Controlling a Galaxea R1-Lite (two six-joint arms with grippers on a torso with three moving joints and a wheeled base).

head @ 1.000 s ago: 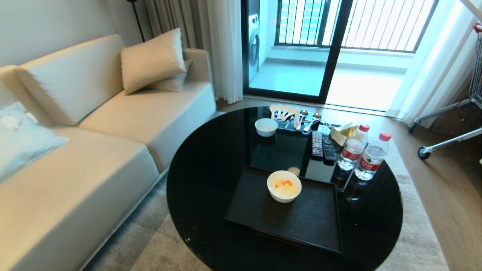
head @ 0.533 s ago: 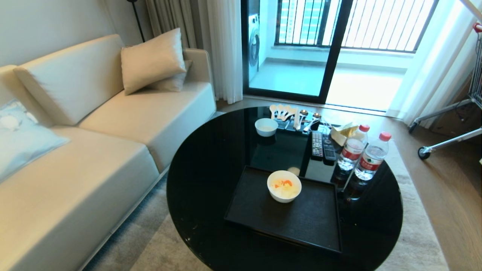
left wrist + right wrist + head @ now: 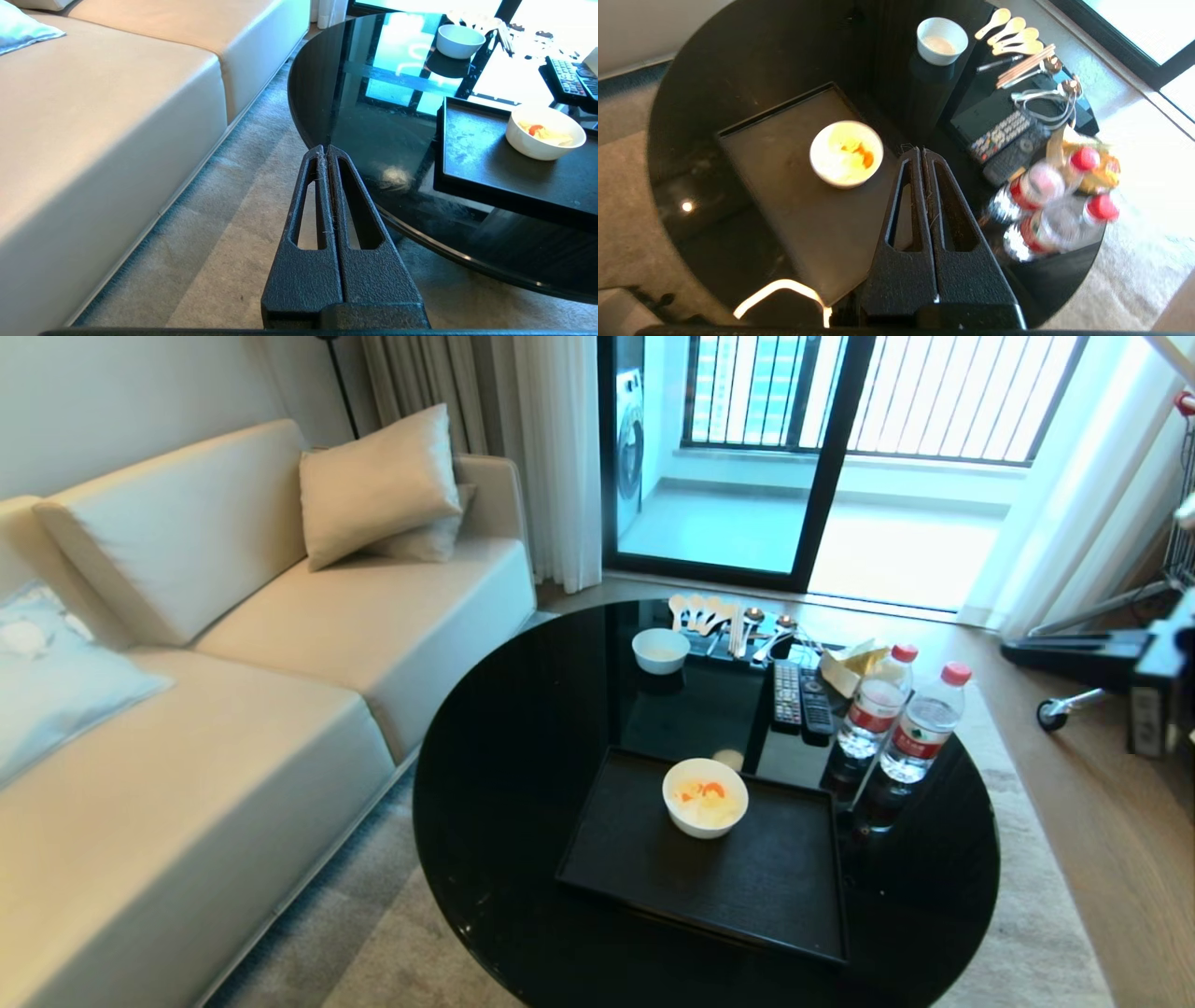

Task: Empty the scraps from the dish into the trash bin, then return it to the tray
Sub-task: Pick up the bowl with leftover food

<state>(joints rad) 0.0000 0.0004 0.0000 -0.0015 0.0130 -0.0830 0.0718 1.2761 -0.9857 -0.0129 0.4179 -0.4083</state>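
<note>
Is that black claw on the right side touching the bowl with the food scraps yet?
Apart. In the right wrist view the right gripper, fingers shut together, hangs off to the right of the table, with bare tray showing between it and the dish.

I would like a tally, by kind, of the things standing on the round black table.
Bowls: 2, the dish with the scraps and a smaller white bowl
Water bottles: 2
Remote controls: 2
Tray: 1
Pale spoons: 4
Total: 11
</note>
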